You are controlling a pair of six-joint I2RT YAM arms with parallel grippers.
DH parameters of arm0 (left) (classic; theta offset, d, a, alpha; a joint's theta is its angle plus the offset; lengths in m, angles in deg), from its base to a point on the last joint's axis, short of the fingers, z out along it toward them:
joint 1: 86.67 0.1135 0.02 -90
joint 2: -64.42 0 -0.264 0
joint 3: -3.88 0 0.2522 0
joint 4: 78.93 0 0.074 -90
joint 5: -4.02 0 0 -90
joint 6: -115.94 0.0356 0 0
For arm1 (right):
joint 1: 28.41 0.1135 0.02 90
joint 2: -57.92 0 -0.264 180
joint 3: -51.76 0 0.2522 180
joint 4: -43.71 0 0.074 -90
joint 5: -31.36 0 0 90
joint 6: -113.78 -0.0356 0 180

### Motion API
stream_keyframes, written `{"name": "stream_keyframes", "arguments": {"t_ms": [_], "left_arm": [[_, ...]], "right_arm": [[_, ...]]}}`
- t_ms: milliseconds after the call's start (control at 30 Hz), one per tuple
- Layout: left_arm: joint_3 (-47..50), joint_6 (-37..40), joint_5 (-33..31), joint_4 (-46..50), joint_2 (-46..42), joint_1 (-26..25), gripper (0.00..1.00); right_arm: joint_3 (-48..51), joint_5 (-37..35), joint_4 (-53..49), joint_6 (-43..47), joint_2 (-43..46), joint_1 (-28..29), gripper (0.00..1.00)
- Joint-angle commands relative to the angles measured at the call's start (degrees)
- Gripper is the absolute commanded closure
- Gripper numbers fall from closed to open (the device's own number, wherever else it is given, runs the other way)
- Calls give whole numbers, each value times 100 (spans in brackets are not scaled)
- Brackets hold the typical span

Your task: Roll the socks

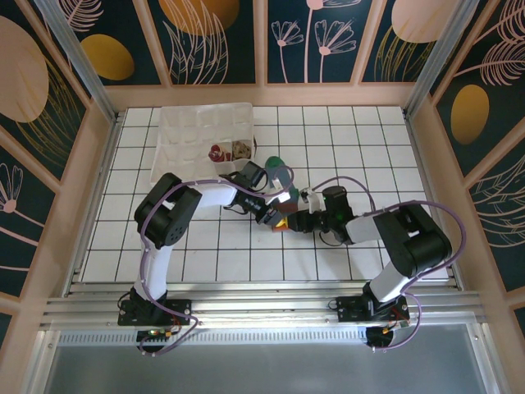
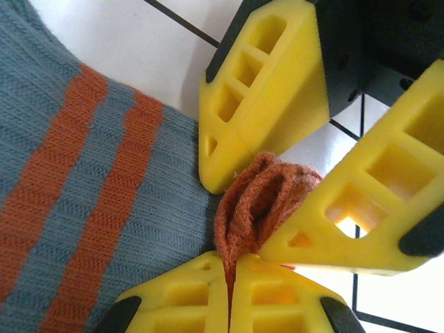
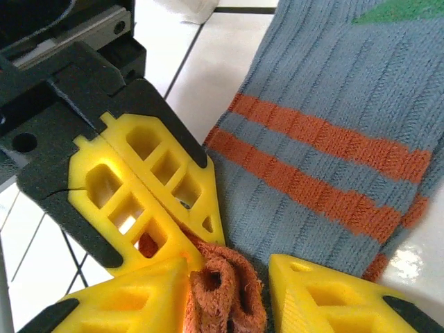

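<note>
Blue-grey sock point(image 3: 333, 125) lies flat, green toe far, orange cuff point(image 2: 260, 201) pinched by left fingers point(image 2: 208, 298); right fingers point(image 3: 312, 295) part-open around it.

Blue-grey sock point(image 3: 326, 132) w/ orange stripes, green toe

From above we can make out the blue-grey sock point(image 1: 277, 174); the two grippers meeting over it cover only part of it. In the left wrist view its striped leg point(image 2: 90, 201) runs off the left edge. In the right wrist view the green patch point(image 3: 406, 10) is cut off at the top.
</note>
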Motion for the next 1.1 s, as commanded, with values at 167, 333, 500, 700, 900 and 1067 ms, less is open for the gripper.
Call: {"name": "stream_keyframes", "arguments": {"t_ms": [167, 333, 500, 700, 900, 1067], "left_arm": [[591, 185, -1389, -604, -730, 31, 83], [1072, 647, -2070, -1099, -1553, -134, 75], [1989, 1257, -3439, -2081, -2424, -543, 75], [2556, 1990, -4259, -2743, -2485, -1139, 75], [2515, 2345, -4397, -3019, -2131, -1251, 74], [2295, 2652, -4544, -3074, -1576, -1251, 72]], "right_arm": [[-793, -1196, -2013, -16, -529, 85, 75], [-1203, -1249, -2655, -181, -824, 41, 76], [-1526, -1133, -3066, -179, -1148, 42, 76], [-1601, -1035, -3213, -196, -1237, 41, 76], [-1662, -923, -3391, -231, -1317, 33, 76], [-1698, -838, -3474, -241, -1375, 8, 76]]}}
